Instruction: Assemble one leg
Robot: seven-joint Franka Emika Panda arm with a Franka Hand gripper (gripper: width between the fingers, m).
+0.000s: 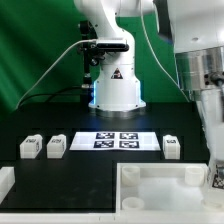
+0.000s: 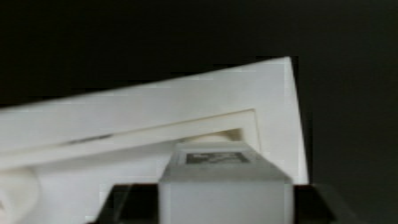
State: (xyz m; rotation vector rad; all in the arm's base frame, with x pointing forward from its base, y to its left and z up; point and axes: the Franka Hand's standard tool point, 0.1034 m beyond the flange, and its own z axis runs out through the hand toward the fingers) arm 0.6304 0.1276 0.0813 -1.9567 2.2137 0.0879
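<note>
My gripper [image 1: 213,172] is at the exterior view's right, low over the right corner of the white tabletop [image 1: 160,190]. In the wrist view the gripper [image 2: 224,204] is shut on a leg [image 2: 222,168], a white block with a marker tag on its face. The dark fingers [image 2: 135,202] press on both its sides. The leg hangs just above the tabletop's corner and raised rim [image 2: 196,105]. Three more legs lie on the black table: two at the exterior view's left [image 1: 30,147] [image 1: 56,146] and one at the right [image 1: 172,148].
The marker board [image 1: 115,140] lies in the middle of the table behind the tabletop. The robot's base [image 1: 116,85] stands at the back. A white part [image 1: 5,182] shows at the front left edge.
</note>
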